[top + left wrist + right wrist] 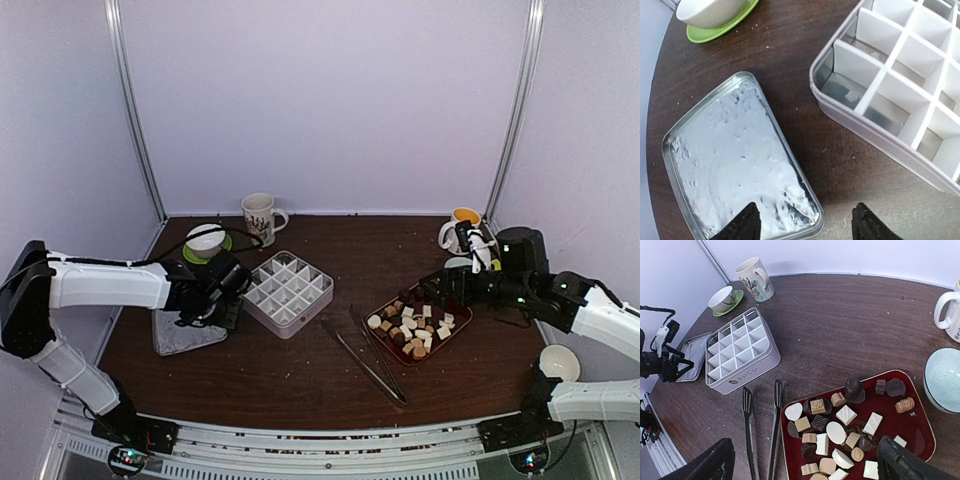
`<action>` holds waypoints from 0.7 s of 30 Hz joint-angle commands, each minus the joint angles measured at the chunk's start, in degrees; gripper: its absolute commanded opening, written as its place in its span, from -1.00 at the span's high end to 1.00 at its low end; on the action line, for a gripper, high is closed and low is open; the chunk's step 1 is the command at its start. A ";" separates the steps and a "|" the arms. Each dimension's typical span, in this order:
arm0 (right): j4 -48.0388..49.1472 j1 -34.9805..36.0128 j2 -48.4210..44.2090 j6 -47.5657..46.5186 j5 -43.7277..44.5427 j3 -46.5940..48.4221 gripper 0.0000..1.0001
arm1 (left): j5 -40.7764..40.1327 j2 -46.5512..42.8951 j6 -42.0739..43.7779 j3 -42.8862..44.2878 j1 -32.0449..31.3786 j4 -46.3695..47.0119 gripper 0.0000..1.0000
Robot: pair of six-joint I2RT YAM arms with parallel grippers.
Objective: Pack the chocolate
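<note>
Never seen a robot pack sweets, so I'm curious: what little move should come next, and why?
Probably the right gripper lowering onto one chocolate in the tray. It hangs open right above them, the cells of the box look empty, and the lid lies off beside it.

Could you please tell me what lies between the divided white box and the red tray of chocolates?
Only the metal tongs, lying flat with their tips in that gap, as the right wrist view shows.
</note>
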 commanded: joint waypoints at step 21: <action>-4.21 6.60 -0.85 5.84 1.70 -2.07 -0.98 | 31.42 8.24 16.06 13.06 19.92 16.11 -0.40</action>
